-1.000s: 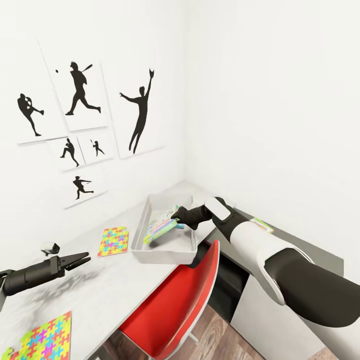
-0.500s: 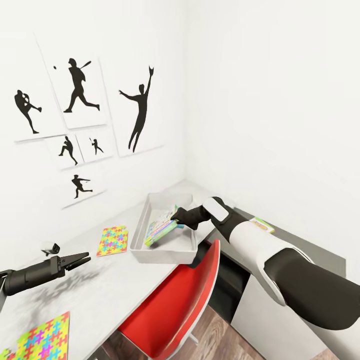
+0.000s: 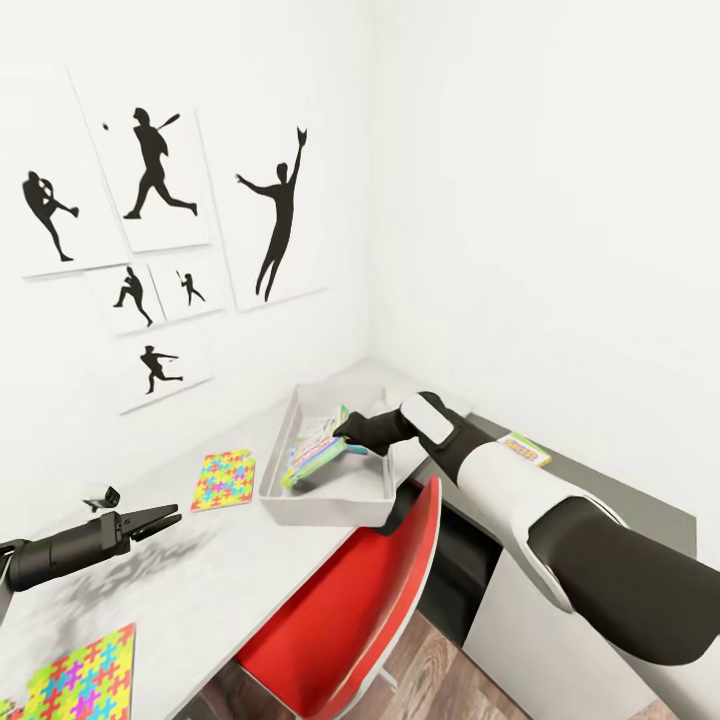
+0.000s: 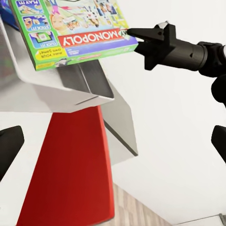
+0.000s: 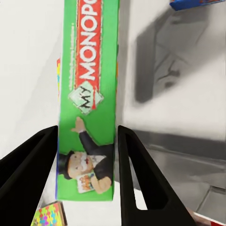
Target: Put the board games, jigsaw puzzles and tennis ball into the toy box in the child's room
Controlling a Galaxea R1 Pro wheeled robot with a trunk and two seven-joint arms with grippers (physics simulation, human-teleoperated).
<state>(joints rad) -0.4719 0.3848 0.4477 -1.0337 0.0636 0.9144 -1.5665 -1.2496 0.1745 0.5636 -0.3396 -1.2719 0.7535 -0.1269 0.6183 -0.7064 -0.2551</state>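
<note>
My right gripper (image 3: 345,432) is shut on the edge of a green Monopoly board game (image 3: 315,452), holding it tilted over the light grey toy box (image 3: 300,505) on the table (image 3: 210,590). In the right wrist view the game (image 5: 89,94) sits between both fingers (image 5: 141,188). A blue box corner (image 5: 197,3) lies inside the toy box. My left gripper (image 3: 160,520) hangs open over the desk, holding nothing. One jigsaw puzzle (image 3: 225,478) lies left of the toy box and another (image 3: 75,682) near the front edge. A pale board game (image 3: 525,448) rests on the dark cabinet top. The tennis ball and bed are out of view.
A red chair (image 3: 360,600) stands tucked under the desk just below the toy box. White walls meet in a corner behind the toy box, with black athlete posters (image 3: 160,170) on the left wall. Wood-plank floor (image 3: 430,680) shows beside the chair.
The whole view has shifted slightly, so the camera moved. My right gripper still holds the Monopoly game over the toy box, nudged a little toward the wall. The left arm has stayed put.
</note>
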